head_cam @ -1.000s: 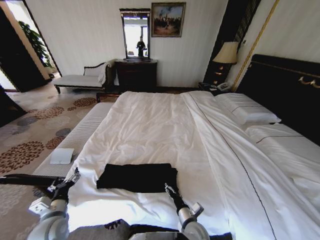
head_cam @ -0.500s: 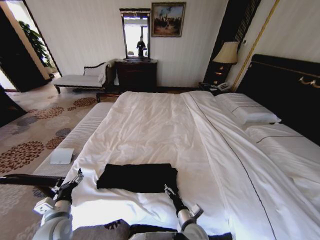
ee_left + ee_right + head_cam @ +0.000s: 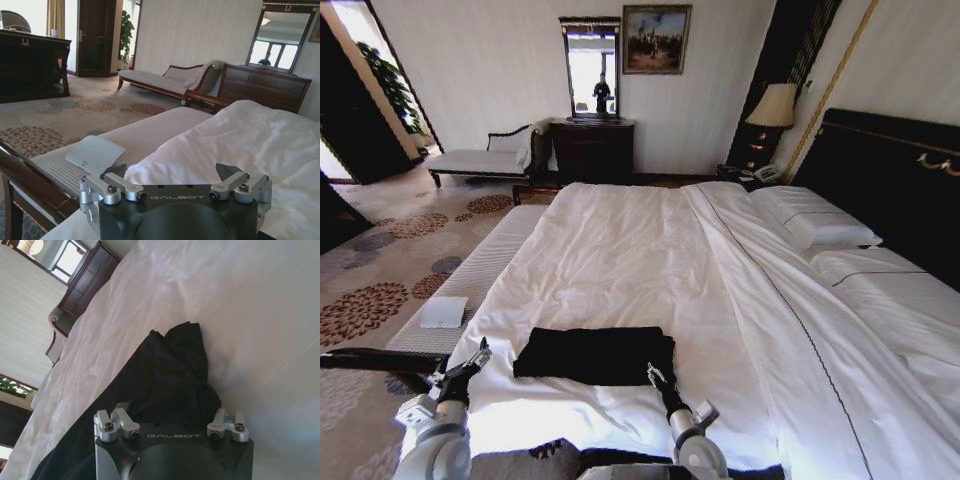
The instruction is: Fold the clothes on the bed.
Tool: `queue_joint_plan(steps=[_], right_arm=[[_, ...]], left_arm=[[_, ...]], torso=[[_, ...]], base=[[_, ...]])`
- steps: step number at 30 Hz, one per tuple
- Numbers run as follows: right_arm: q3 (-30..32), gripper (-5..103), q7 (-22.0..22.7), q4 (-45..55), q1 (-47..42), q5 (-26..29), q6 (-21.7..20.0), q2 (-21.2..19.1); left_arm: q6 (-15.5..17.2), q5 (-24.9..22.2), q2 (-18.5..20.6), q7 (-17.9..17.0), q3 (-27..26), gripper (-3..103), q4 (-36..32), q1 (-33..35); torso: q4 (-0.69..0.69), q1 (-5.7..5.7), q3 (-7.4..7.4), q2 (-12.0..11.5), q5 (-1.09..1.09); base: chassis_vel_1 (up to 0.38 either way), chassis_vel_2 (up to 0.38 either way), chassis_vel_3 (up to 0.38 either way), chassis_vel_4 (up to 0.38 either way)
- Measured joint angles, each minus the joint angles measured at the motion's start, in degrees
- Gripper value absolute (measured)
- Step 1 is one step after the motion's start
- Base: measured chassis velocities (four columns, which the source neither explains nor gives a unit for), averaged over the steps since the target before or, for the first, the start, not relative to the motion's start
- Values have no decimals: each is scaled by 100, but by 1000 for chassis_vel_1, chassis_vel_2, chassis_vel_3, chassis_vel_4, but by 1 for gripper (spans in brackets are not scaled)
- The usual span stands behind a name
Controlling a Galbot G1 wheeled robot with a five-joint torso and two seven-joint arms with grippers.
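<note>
The shirt [image 3: 595, 355] lies folded into a flat band at the bed's [image 3: 650, 250] 6 o'clock edge, so the right gripper [image 3: 656, 377], closing, sits at its 4 o'clock corner, while the left gripper [image 3: 475, 357], spread, holds off at 9 o'clock.

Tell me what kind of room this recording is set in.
Most likely a hotel bedroom: a very large bed with white duvet and pillows against a tall dark headboard, a bedside lamp, and a chaise beside a dark dresser under a mirror.
</note>
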Motion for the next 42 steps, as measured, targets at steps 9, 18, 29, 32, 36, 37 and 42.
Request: queue_joint_plan(steps=[9, 18, 29, 32, 36, 37, 42], right_arm=[[0, 37, -188, -39, 78, -65, -1, -59], [141, 7, -121, 96, 147, -116, 28, -331], [1157, 5, -197, 606, -4, 290, 64, -1364], [1325, 5, -293, 533, -111, 300, 88, -1500], [1713, 5, -598, 510, -300, 275, 149, -1681], [1713, 5, -598, 510, -300, 275, 149, -1681], [2212, 5, -1131, 872, -266, 370, 257, -1690]], left_arm=[[-56, -20, 127, -44, 8, 100, 124, -27], [-57, -73, 245, -46, 21, 100, 136, -118], [-50, -112, 386, -34, 96, 100, 252, -331], [-50, -115, 401, -29, 112, 100, 281, -336], [-75, -155, 441, -24, 125, 100, 336, -325], [-75, -155, 441, -24, 125, 100, 336, -325], [-94, -202, 456, -23, 113, 100, 324, -274]], torso=[[0, 0, 0, 0, 0], [0, 0, 0, 0, 2], [0, 0, 0, 0, 1], [0, 0, 0, 0, 0], [-1, 0, 0, 0, 3], [-1, 0, 0, 0, 3], [1, 0, -1, 0, -2]], base=[[0, 0, 0, 0], [0, 0, 0, 0], [0, 0, 0, 0], [0, 0, 0, 0], [0, 0, 0, 0], [0, 0, 0, 0], [0, 0, 0, 0]])
